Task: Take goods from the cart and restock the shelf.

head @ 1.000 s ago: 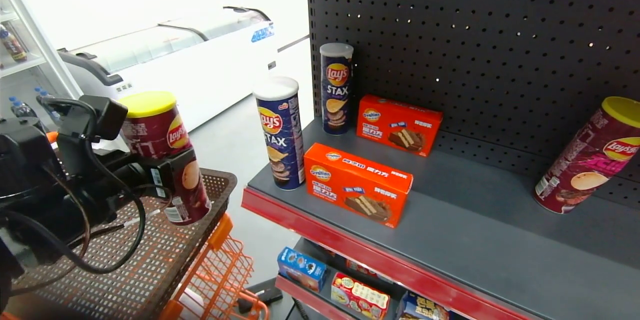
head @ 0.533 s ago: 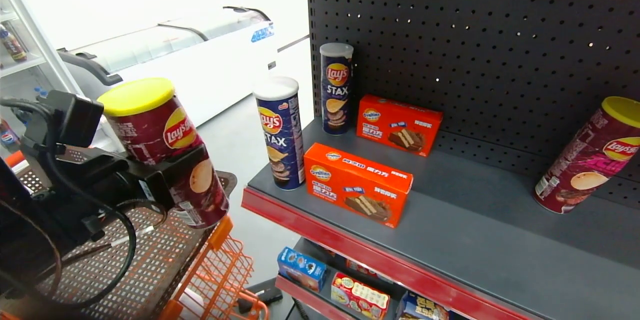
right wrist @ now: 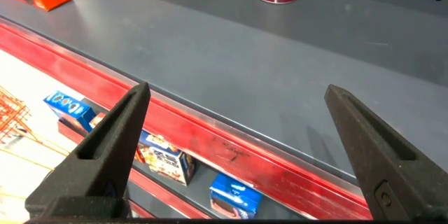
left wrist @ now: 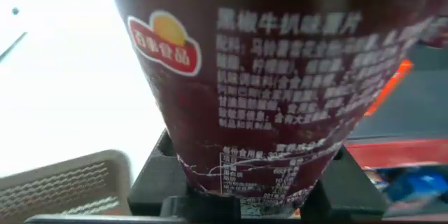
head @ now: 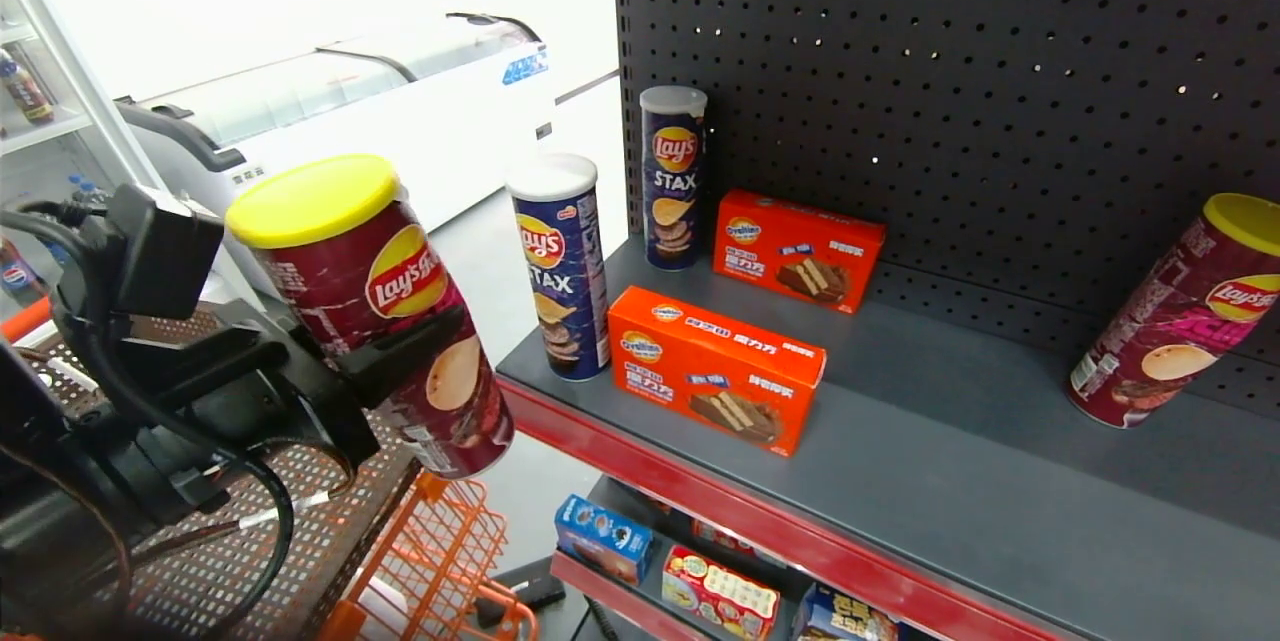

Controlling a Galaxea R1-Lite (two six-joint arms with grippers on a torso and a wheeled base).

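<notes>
Chip can (head: pixel 365 281) clamped at mid-body by left gripper (head: pixel 395 361), held in air above cart (head: pixel 300 561) rim, just short of shelf (head: pixel 950 491) front-left corner. Long axis tilted: yellow lid up and toward robot's left, base down and toward shelf. Bare shelf floor lies to right of and beyond it, between orange box (head: pixel 715 366) and leaning red can (head: pixel 1170 321). Right gripper (right wrist: pixel 238 91) spread wide, nothing held, near shelf front edge. Placement judged left arm's job. Uprighting likely needed before set-down.
</notes>
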